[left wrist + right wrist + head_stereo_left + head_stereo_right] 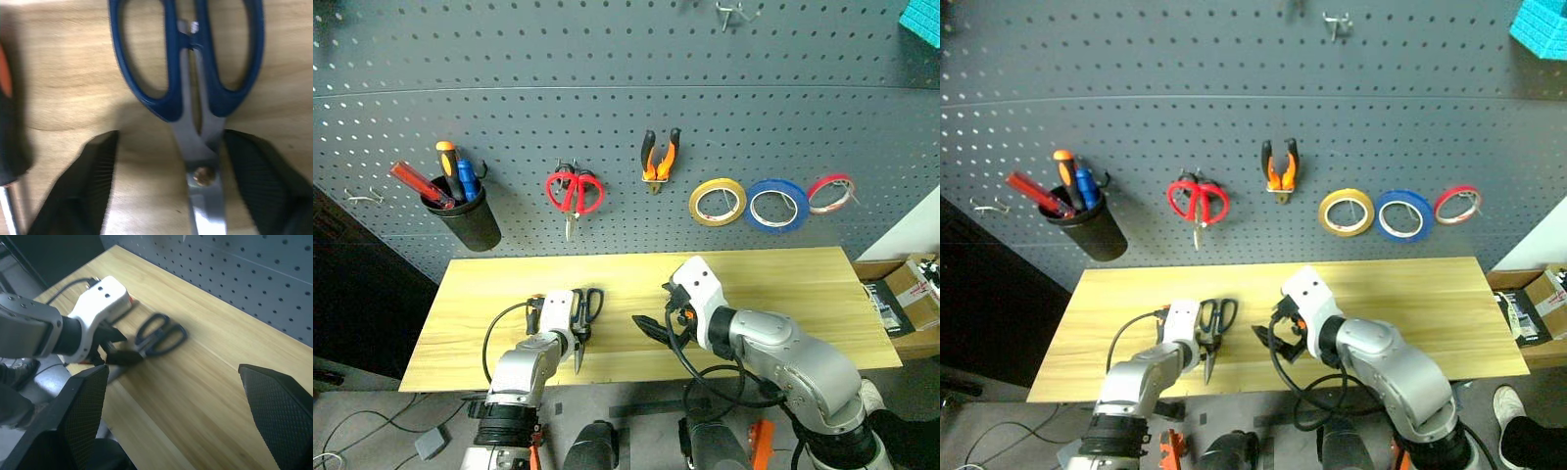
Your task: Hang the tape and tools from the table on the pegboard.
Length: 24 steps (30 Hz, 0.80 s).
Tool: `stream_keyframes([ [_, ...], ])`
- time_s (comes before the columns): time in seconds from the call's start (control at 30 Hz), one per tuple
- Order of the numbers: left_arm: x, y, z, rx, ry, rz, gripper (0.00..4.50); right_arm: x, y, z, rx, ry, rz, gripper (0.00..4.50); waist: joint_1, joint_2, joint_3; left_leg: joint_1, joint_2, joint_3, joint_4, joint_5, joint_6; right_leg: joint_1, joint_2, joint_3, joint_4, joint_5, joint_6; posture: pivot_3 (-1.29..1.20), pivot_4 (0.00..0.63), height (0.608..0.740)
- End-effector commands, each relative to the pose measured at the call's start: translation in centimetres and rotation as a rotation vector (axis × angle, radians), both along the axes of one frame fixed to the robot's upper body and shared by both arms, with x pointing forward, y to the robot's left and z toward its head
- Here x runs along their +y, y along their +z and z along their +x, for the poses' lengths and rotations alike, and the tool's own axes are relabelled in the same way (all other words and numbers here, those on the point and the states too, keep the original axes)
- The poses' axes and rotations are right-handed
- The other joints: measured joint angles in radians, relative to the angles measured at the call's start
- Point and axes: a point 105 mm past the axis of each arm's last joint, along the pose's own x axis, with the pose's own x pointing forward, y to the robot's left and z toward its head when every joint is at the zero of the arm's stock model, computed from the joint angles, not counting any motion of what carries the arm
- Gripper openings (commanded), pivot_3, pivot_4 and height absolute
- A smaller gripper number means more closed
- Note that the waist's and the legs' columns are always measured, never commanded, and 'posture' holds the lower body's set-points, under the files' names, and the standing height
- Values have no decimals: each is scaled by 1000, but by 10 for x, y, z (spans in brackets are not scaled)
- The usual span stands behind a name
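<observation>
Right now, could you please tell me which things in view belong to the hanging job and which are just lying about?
Job:
- blue-black-handled scissors on the pale wood table, between the left gripper fingers
- orange-and-black pliers, yellow tape roll, already on the grey pegboard
- orange-and-black screwdriver beside the scissors

Bystanders:
- red-handled scissors
- blue tape roll
- red-and-white tape roll
- black cup

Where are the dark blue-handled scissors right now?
The dark blue-handled scissors lie flat on the pale wooden table, left of centre near its front edge, their pivot between the left end effector's fingers, blades pointing toward the robot.
</observation>
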Motion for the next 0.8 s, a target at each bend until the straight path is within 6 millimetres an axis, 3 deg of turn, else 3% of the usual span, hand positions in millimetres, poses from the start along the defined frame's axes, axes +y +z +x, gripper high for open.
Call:
stream_keyframes([
  [0.03,-1,-10,-6,27,-14,-6,1922,-2,14,-2,-42,-5,26,4500,0,0,0,0,0,0,0,0,0,0,0,0,0,0,0,-171,194,740],
  [0.13,-1,-12,-6,16,-27,-15,994,-5,13,-2,-30,-16,19,4500,0,0,0,0,0,0,0,0,0,0,0,0,0,0,0,-171,196,740],
  [0.3,-8,-4,-6,-42,-118,-58,773,-13,17,-3,-102,-12,-31,4500,0,0,0,0,0,0,0,0,0,0,0,0,-1,0,0,-174,197,740],
  [0.37,-14,12,-7,-133,-254,-29,773,-18,20,-7,-208,26,-116,4500,-1,0,0,-1,0,0,0,0,0,0,0,0,-2,0,0,-175,197,740],
  [0.57,-22,51,-34,-349,-577,50,718,-16,43,-34,-389,212,-48,4500,-2,0,1,-2,4,0,-3,0,0,0,0,0,-10,0,0,-168,200,740],
  [0.8,-27,133,-41,-753,-692,147,717,-23,62,-32,-492,209,7,4500,6,0,1,-2,5,0,-3,-1,1,3,-1,-1,-14,1,-1,-144,199,740],
])
